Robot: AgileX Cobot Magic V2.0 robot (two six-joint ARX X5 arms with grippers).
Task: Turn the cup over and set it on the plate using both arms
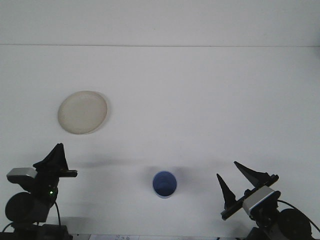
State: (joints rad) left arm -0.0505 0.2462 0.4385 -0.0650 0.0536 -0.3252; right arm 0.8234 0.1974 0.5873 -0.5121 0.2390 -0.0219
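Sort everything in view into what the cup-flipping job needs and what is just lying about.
Needed for the job:
blue cup
plate
left gripper
right gripper, open

Just lying about:
nothing; only the white table under it all
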